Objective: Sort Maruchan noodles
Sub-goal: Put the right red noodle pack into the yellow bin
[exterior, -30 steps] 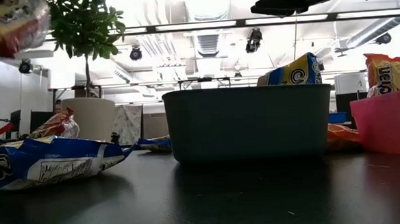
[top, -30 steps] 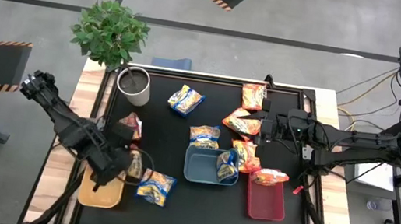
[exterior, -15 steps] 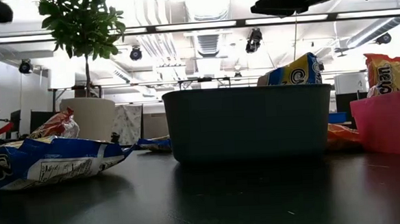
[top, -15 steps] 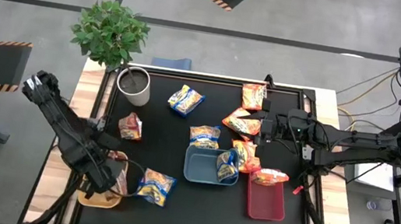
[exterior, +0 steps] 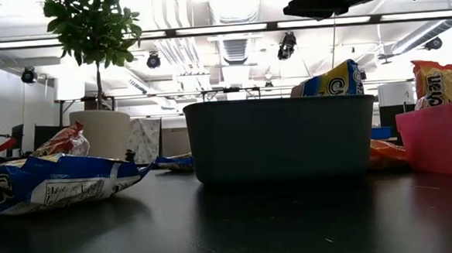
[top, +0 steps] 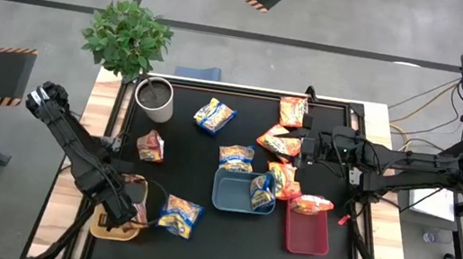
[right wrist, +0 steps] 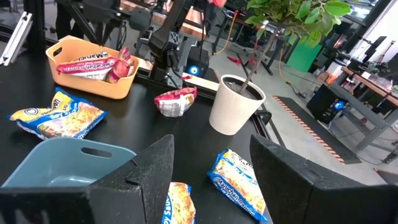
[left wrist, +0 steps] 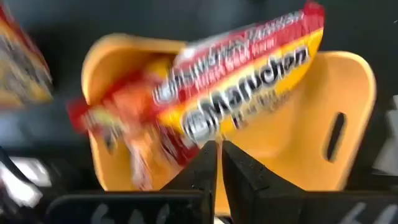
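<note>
A black desk fills the overhead frame's centre; at lower left the left end effector, fingers closed and empty, has just released a red noodle packet into the yellow tray, while the right end effector waits open, centre right.

Bare table lies along the front edge; noodle packets crowd the middle.
</note>
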{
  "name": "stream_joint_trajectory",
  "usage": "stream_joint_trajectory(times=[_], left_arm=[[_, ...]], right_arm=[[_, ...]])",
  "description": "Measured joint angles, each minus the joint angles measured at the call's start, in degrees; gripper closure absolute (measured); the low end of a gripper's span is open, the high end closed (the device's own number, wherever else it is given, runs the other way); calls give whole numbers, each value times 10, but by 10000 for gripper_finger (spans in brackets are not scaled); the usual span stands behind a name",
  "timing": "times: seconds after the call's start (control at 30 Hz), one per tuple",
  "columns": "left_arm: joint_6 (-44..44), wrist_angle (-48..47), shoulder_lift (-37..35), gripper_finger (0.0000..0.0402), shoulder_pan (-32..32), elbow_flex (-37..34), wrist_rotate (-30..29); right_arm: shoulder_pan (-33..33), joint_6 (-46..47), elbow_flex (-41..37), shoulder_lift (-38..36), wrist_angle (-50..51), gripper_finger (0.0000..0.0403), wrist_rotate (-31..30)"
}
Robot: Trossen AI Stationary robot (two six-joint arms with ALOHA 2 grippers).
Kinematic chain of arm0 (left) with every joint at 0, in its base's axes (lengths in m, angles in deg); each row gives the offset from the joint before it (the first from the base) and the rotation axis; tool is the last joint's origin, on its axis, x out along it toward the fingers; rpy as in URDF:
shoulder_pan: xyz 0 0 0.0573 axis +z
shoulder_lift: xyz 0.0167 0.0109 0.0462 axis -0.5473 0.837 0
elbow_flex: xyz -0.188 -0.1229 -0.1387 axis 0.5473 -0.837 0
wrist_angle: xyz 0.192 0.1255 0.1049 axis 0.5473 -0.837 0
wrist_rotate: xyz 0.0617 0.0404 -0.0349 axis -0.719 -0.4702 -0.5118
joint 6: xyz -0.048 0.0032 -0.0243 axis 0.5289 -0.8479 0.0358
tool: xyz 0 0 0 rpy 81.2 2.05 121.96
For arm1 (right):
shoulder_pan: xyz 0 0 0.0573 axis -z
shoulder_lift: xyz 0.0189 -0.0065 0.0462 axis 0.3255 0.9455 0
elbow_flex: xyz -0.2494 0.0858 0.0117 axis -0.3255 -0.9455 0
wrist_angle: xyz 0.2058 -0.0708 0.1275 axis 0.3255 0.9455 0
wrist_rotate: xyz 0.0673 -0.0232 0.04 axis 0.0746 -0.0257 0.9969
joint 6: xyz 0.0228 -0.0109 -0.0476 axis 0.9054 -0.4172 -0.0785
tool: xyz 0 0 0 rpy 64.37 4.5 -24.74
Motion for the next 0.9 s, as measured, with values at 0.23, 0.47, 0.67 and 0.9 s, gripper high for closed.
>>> stream_joint_trajectory(times=[0.23,0.47,0.67,0.9], left_arm=[[82,2,-4,312,-6,7,16],[81,0,-4,224,-38,-10,-54],[138,1,-4,201,-84,-12,-77],[206,2,-4,211,-132,-20,-190]], right_arm=[[0,-1,0,0,0,202,1],[0,-1,0,0,0,202,5],[0,-1,0,0,1,202,6],[0,0,0,0,1,202,6]])
